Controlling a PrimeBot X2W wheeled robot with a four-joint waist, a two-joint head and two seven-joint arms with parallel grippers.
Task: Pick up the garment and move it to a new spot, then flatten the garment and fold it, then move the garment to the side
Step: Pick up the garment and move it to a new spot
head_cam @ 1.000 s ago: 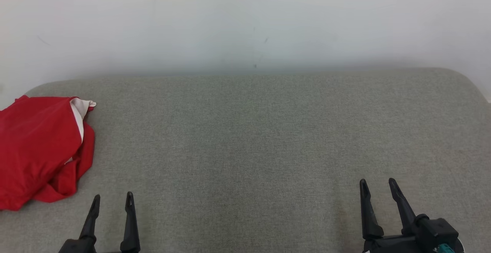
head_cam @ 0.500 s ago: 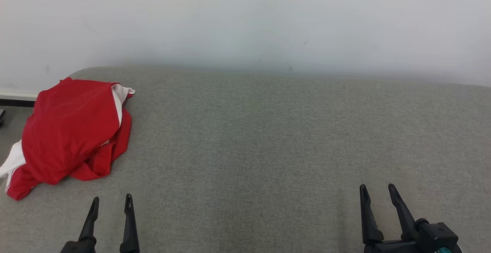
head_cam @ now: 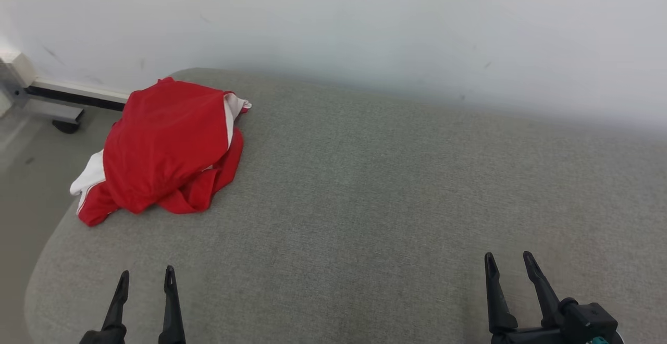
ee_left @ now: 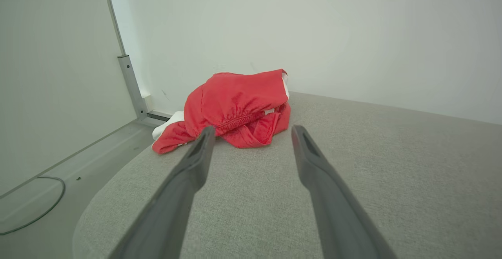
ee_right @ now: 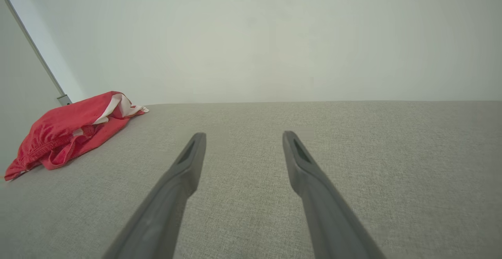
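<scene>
The garment [head_cam: 167, 148] is red with white trim, crumpled in a heap near the far left corner of the grey padded surface [head_cam: 375, 187]. It also lies ahead in the left wrist view, garment [ee_left: 235, 104], and far left in the right wrist view, garment [ee_right: 74, 131]. My left gripper [head_cam: 147, 276] hovers open at the lower left, well short of the heap, with nothing between its fingers. My right gripper [head_cam: 506, 260] stands open at the lower right, far from the cloth, empty as well.
A white wall [head_cam: 365, 26] backs the surface. To the left the surface's rounded edge drops to the floor [head_cam: 26, 187], where a grey metal frame foot [head_cam: 47, 107] stands; a dark cable [ee_left: 35, 212] lies on the floor.
The head camera has turned left, so the garment and the surface's left edge now sit further right in the picture. Both grippers stay open and low.
</scene>
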